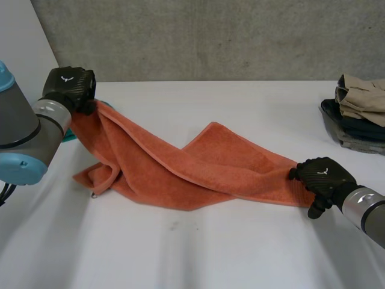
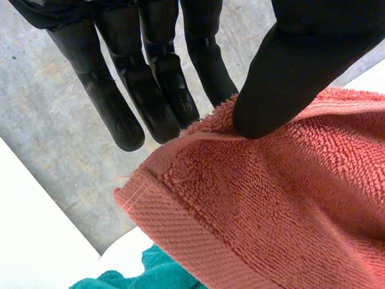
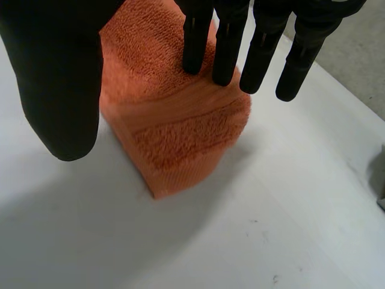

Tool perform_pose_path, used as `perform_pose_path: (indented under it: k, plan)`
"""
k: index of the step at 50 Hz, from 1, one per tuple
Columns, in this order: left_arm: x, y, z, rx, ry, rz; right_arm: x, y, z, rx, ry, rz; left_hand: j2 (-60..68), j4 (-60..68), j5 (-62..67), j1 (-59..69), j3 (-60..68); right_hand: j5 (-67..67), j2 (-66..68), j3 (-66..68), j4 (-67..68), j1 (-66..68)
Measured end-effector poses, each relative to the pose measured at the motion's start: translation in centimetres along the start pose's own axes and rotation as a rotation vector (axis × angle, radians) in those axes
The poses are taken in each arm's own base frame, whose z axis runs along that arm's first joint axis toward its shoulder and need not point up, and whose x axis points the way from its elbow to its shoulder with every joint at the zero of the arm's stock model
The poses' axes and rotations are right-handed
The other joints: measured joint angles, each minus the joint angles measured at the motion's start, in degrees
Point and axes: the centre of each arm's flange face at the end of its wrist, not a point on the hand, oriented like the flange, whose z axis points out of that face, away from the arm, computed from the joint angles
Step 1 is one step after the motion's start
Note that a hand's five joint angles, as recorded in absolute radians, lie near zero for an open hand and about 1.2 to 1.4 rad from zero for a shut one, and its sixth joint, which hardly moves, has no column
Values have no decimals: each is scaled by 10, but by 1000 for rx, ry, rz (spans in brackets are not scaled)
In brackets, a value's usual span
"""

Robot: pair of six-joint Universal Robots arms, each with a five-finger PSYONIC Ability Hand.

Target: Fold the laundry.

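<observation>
a rough grey concrete floor shows beyond the white surface [image 1: 198, 253]; a plain pale panel [image 1: 21, 36] meets it at the left, under soft even light

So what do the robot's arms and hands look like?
The left arm is a thick grey tube with light-blue caps on its joints. The right arm is grey too, with a shiny silver ring at the wrist. The left hand and the right hand are black and chunky, and each has a small white mark on its back.
</observation>
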Motion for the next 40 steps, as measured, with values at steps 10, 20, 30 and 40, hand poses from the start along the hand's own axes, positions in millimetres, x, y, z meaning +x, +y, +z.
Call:
perform_pose_path:
  k: [10,20,30,40]
  plan:
    - [-3,1,0,-3,-6,-1,5,8,23,40,28,-64,0,2,0,0,0,27,32,30,28,24]
    - [-2,2,-2,-10,-4,-3,10,0,38,83,38,-90,0,2,0,0,0,109,122,122,118,121]
    - [-2,5,-2,-18,-3,-4,11,-4,56,107,31,-109,0,2,0,0,0,204,223,217,213,212]
    - [-7,6,-2,-27,-17,-5,30,-17,74,135,90,-140,0,2,0,0,0,390,413,410,412,386]
